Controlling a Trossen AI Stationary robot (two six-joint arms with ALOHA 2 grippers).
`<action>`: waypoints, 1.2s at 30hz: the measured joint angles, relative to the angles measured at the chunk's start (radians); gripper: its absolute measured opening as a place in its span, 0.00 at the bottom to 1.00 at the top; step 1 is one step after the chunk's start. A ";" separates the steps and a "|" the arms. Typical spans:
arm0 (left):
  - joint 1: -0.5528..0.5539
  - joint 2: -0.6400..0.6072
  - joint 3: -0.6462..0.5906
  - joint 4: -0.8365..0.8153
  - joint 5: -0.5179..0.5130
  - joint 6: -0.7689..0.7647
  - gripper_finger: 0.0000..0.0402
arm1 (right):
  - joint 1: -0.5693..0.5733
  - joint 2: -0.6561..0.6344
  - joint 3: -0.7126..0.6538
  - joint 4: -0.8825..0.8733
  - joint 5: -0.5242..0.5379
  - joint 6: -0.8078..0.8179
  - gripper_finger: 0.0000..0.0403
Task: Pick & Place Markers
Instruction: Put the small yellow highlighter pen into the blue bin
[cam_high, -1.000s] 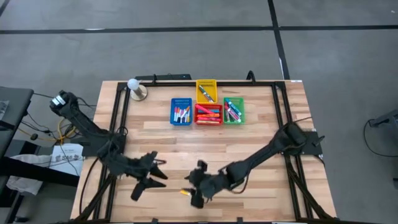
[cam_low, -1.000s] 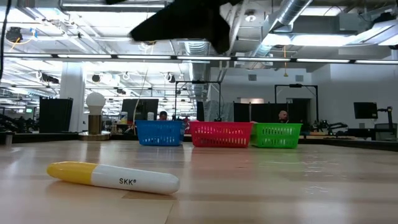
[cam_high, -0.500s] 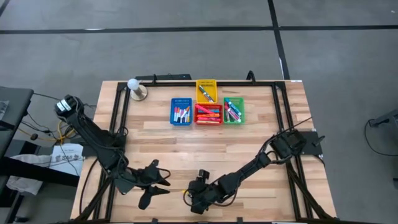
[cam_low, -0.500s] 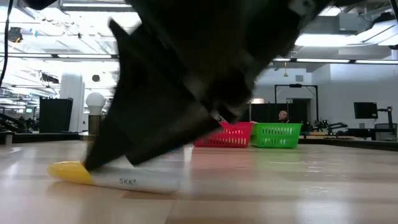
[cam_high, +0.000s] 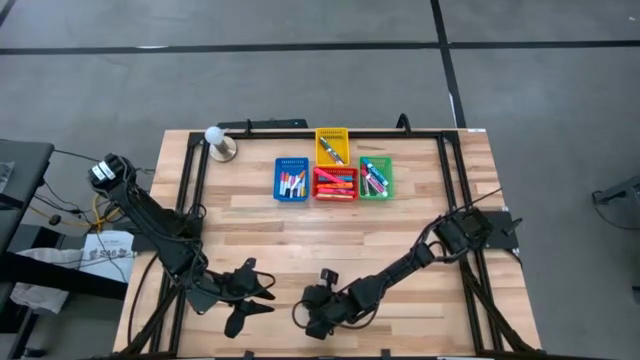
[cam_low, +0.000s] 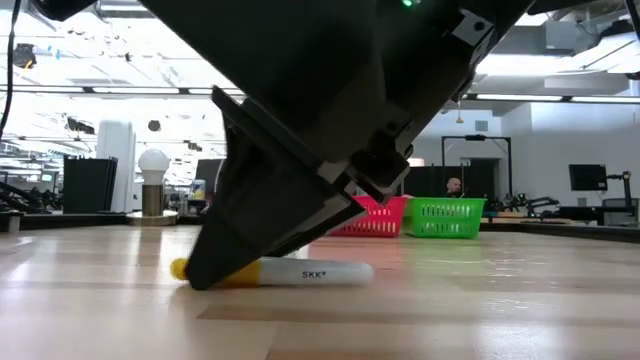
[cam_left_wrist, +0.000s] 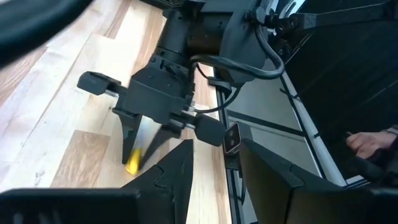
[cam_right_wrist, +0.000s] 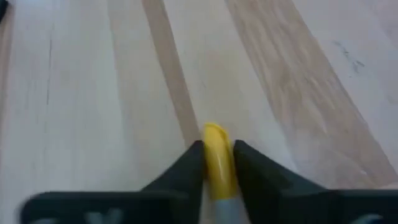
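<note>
R gripper (cam_right_wrist: 217, 163) pinches yellow marker (cam_right_wrist: 216, 155), barrel visible; L gripper (cam_high: 252, 297) half-spread, empty.

A yellow cap and a white barrel with dark lettering are seen on the marker (cam_low: 290, 271). The right hand (cam_right_wrist: 217, 163) is black. The desk (cam_high: 300, 215) is of pale striped wood, framed in black. Beside the red bin (cam_high: 335, 184), a blue bin (cam_high: 291, 180), a green bin (cam_high: 375, 177) and a yellow bin (cam_high: 332, 145) are seen.
</note>
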 joint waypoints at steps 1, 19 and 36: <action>0.000 0.000 0.000 0.000 0.000 0.000 0.33 | -0.002 0.000 -0.001 -0.003 -0.011 0.001 0.17; 0.001 -0.013 0.000 0.014 -0.089 0.008 0.33 | -0.054 -0.049 0.149 0.011 -0.077 -0.011 0.06; -0.030 -0.268 0.000 -0.139 -0.153 0.236 0.33 | -0.105 -0.082 0.375 0.018 -0.163 -0.268 0.07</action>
